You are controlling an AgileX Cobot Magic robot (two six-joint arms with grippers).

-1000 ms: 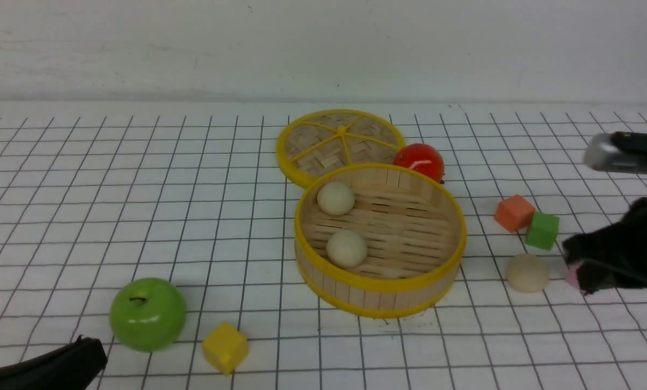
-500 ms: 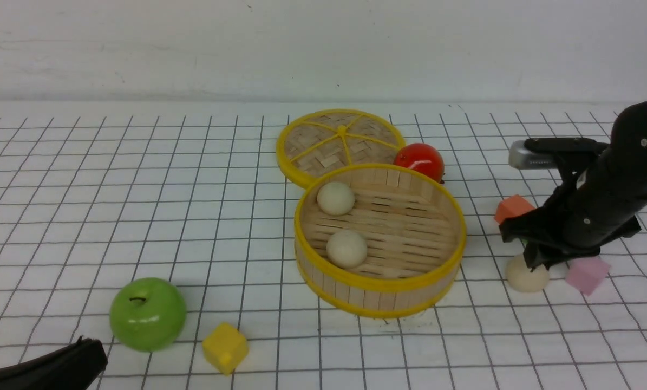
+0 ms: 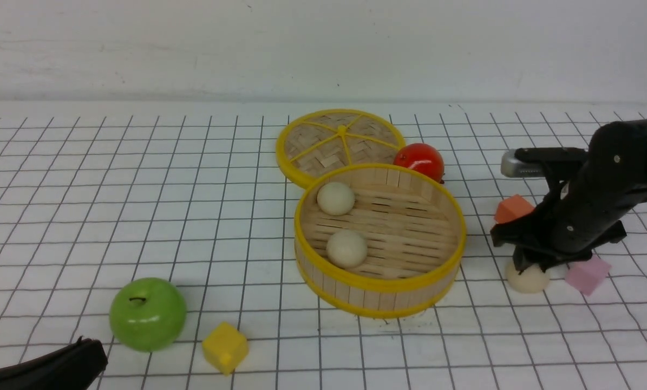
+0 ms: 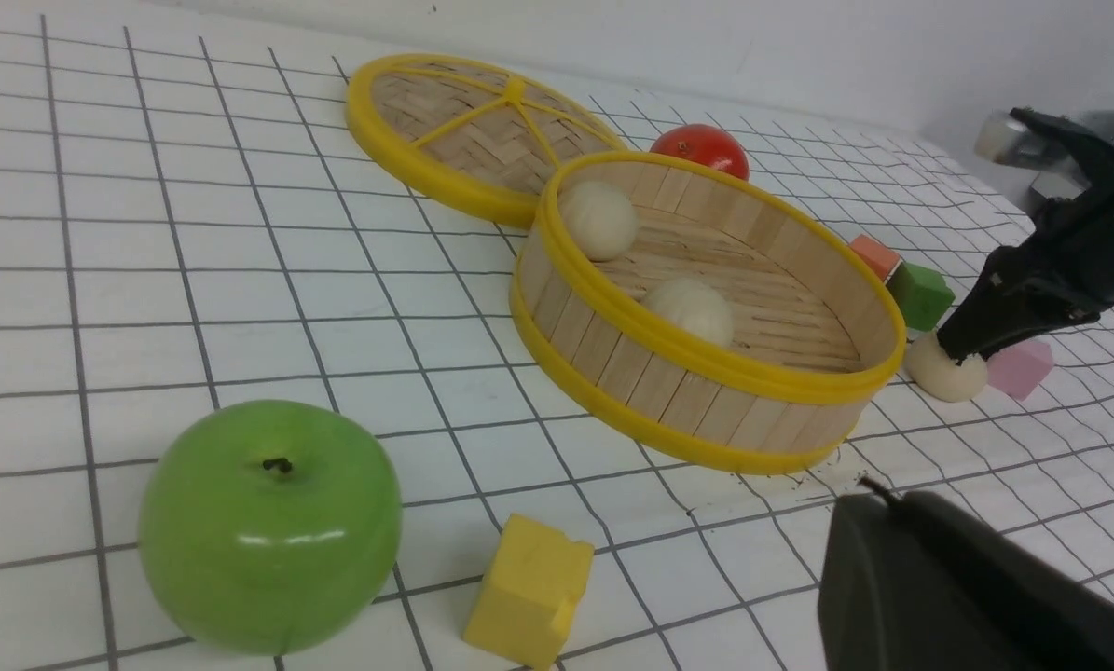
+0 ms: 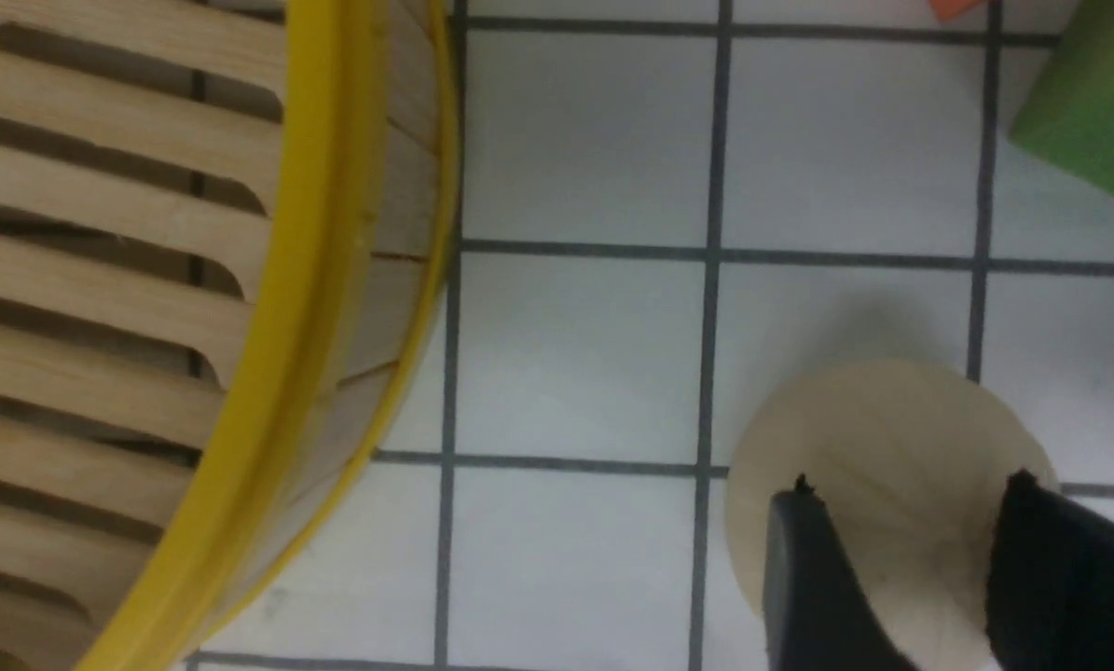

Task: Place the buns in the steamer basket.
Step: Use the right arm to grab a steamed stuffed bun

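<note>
While the right claw hangs parted over the loose bun, holding nothing, lower it. Close across the bun's middle.

Bright, even light falls from above me; the shadow beside the apple is faint and soft. Apple and tomato carry small white glints. My right wrist view is blurred, the bun soft-edged; the front view is sharp.
</note>
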